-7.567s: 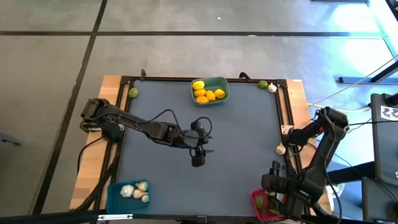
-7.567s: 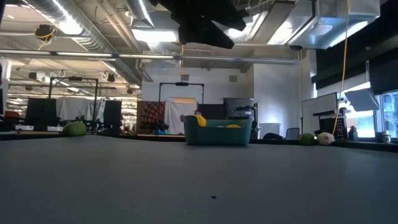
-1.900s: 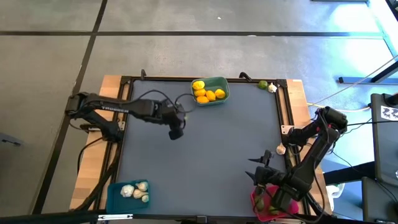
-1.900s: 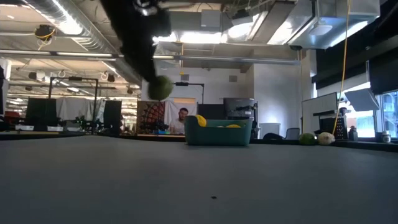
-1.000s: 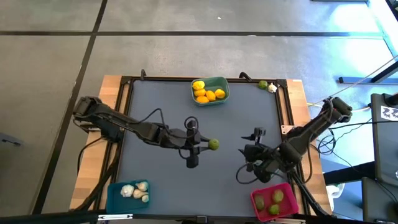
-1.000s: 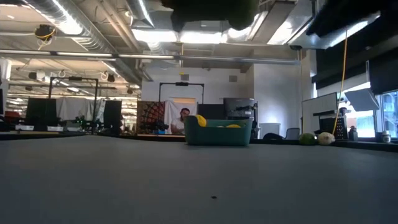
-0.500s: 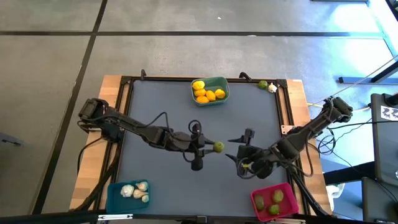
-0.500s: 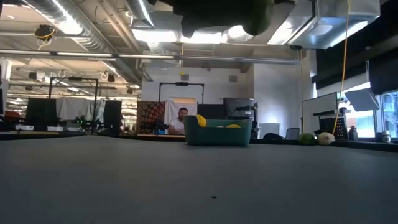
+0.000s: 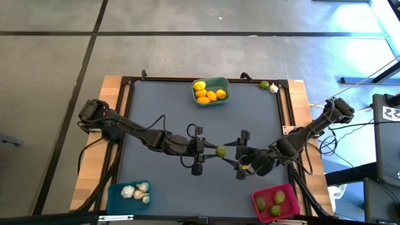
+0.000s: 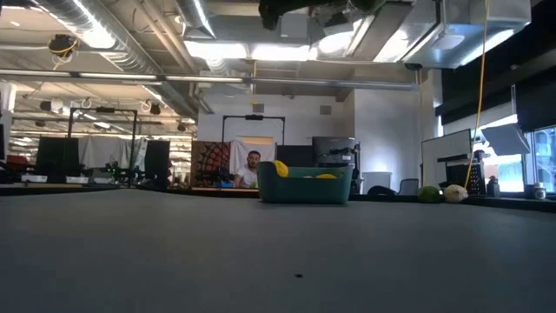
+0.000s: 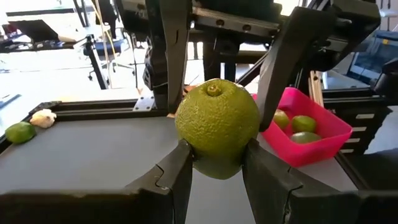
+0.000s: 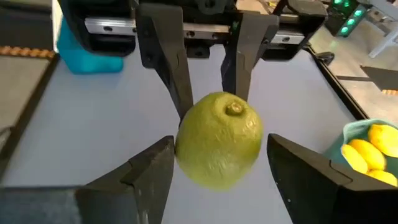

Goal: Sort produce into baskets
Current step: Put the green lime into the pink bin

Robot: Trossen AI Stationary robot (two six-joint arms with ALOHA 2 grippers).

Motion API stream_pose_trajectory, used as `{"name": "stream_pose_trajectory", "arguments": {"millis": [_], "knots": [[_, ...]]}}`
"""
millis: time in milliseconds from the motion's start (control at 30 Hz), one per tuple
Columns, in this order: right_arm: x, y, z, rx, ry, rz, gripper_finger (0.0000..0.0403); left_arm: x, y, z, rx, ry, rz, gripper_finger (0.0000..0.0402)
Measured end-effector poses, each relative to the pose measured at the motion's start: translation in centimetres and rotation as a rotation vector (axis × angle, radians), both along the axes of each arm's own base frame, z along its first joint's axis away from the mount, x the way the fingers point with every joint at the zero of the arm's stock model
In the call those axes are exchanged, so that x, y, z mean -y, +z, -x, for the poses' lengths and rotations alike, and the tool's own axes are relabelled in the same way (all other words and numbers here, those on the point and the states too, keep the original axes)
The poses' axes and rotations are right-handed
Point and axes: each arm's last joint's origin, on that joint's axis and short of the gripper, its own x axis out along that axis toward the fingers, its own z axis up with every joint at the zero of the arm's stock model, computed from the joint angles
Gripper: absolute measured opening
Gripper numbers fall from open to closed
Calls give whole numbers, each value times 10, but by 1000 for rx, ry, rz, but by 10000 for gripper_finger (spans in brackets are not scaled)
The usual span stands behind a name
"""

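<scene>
My left gripper is shut on a green lime above the middle of the table. My right gripper faces it from the right, open. Its two fingers stand on either side of the lime, with a gap showing at one finger at least. The teal basket with lemons stands at the far edge. The blue basket with garlic is at the near left. The pink basket with limes is at the near right. My left gripper pinches the lime by two opposite sides between its two fingers. The fingers lie level and come from the table's left. The lime is lifted clear of the table.
A loose lime and a garlic bulb lie at the far right corner; they also show in the low view. A person is in the room beyond the far edge.
My left gripper has carried the lime a little toward the table's right edge, still lifted. My right gripper, open, has moved left toward it, and its fingers now stand on either side of the lime.
</scene>
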Motion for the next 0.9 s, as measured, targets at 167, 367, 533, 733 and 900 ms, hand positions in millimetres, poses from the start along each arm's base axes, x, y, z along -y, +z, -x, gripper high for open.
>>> {"name": "stream_pose_trajectory", "arguments": {"millis": [167, 367, 533, 733, 900], "knots": [[-2, 3, -2, 20, 42, -6, 215, 2, 2, 0, 20, -9, -1, 123], [-2, 4, -2, 21, 61, 23, 173, 3, 2, 0, 22, -14, -18, 123], [-2, 4, -2, 20, 65, 27, 164, 2, 2, 0, 23, -14, -30, 132], [-3, 4, 0, -3, 105, 14, 164, 3, 2, 0, 22, -27, -42, 200], [0, 10, 9, -23, 162, -21, 164, 7, 0, 2, 0, -34, -27, 242]]}}
